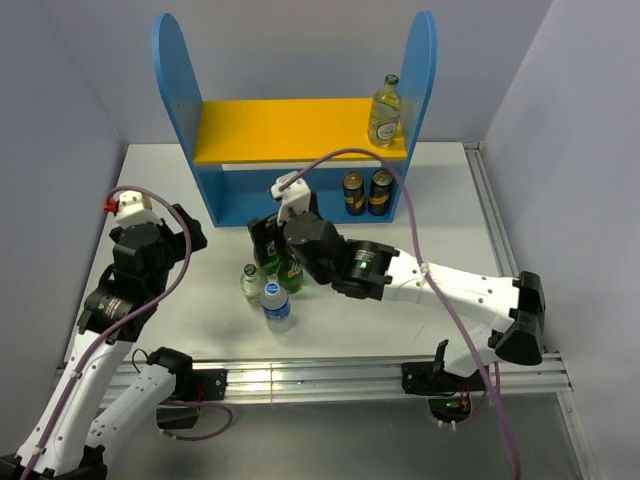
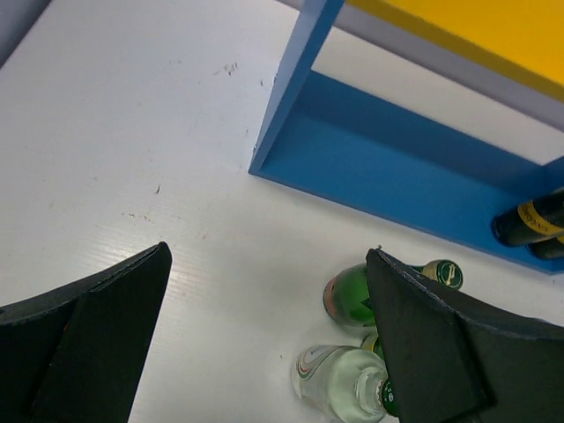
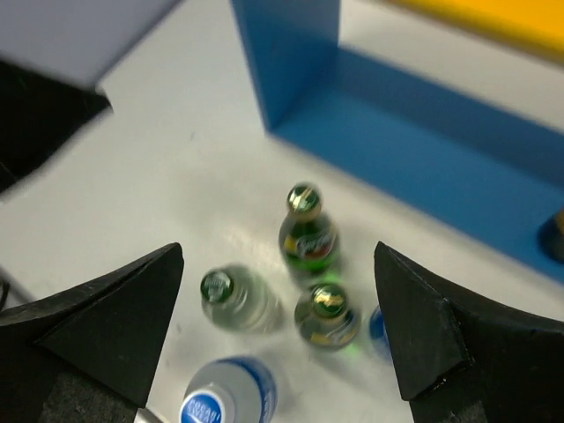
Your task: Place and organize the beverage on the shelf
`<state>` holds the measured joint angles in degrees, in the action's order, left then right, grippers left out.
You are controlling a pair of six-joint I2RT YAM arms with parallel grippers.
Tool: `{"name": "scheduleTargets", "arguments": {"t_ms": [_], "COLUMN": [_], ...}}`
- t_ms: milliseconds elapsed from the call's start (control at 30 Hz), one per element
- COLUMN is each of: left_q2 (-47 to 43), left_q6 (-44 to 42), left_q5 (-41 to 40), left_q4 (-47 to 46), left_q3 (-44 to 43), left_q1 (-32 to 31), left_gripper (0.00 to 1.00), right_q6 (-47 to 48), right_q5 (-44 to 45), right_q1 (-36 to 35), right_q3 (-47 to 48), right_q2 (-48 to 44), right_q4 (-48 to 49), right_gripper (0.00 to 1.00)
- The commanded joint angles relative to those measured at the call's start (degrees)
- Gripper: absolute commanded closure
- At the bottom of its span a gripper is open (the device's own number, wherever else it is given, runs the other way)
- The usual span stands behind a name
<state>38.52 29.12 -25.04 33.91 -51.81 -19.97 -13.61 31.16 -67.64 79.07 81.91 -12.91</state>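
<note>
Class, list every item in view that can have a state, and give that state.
Left end effector: open, empty.
Right end effector: open, above the table bottles.
Yellow-labelled bottle: upright on upper board.
Dark bottles: upright on lower level.
Green bottles: upright on table.
Water bottle: upright on table.
Green-capped clear bottle: upright on table.

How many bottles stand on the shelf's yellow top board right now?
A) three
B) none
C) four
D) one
D: only one clear bottle stands on the yellow board, at its right end.
</note>
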Motion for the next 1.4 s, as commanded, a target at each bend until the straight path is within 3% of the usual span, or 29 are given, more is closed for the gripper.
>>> {"name": "scheduleTargets", "arguments": {"t_ms": [0,367,1367], "left_q2": [-1.96,-1.26,-1.96], "left_q6": [1.11,1.11,0.67], "left_q5": [-4.23,-4.67,-2.91], "left_q4": [-0.34,0.19,0.45], "left_q3": [-0.75,-1.01,-1.01], "left_q1": [0.1,0.45,0.54], "left_gripper": [0.01,0.01,0.01], "right_q6": [-5.54,-8.8,-8.01], "right_q5": [-4.25,-5.32,-1.63], "right_q1": [-1.62,-7.51,-4.52], "right_q3": [-1.54,-1.2,2.41], "right_q2": [0.26,9.32,21.45], "right_q4": [1.83,0.95,-0.89], "right_gripper": [0.05,0.07,0.15]}}
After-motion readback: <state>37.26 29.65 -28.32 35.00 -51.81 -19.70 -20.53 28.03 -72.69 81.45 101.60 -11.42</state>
